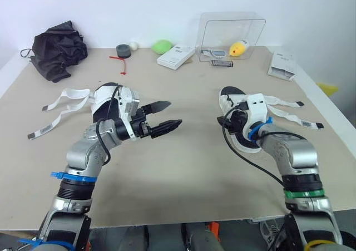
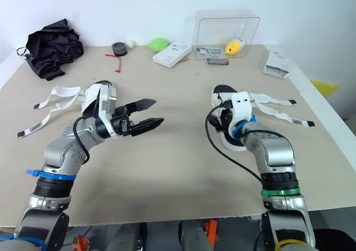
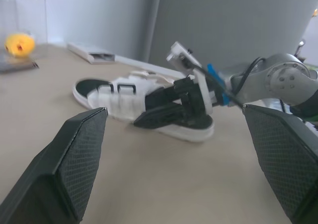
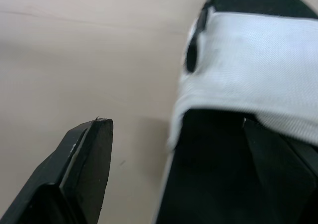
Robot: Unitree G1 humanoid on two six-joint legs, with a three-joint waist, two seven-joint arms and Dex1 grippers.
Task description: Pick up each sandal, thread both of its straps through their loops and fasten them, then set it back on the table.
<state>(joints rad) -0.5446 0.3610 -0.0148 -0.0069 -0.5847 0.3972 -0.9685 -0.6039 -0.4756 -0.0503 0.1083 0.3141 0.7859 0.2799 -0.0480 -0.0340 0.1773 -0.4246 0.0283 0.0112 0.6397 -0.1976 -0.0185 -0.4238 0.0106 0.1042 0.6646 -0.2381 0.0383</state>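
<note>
- Right sandal [image 3: 117, 99] lies flat on the counter [image 1: 189, 167]. Its sole edge sits between the right fingers [image 3: 151, 116].
- The right fingers are spread and not clamped. One is over the black footbed just beside the white upper, the other is outside the sole over bare counter. I can't tell whether either touches.
- Left fingers [image 1: 167, 126] are wide open and hold nothing. They point at the right sandal but are well apart from it.
- Left sandal [image 1: 102, 95] is behind the left fingers, back by that wrist, untouched.
- Straps [image 1: 286, 109] are unthreaded and trail off the sandal's far side from the right fingers. Loops [image 3: 126, 89] sit on the near side.
- Handling guess: the sandal is light and the sole is probably stiff enough to lift by its edge. The straps are limp webbing and will flop.
- Best hold is probably the sole edge at midfoot, clear of the loops. For threading, pinch each strap close to its tip.
</note>
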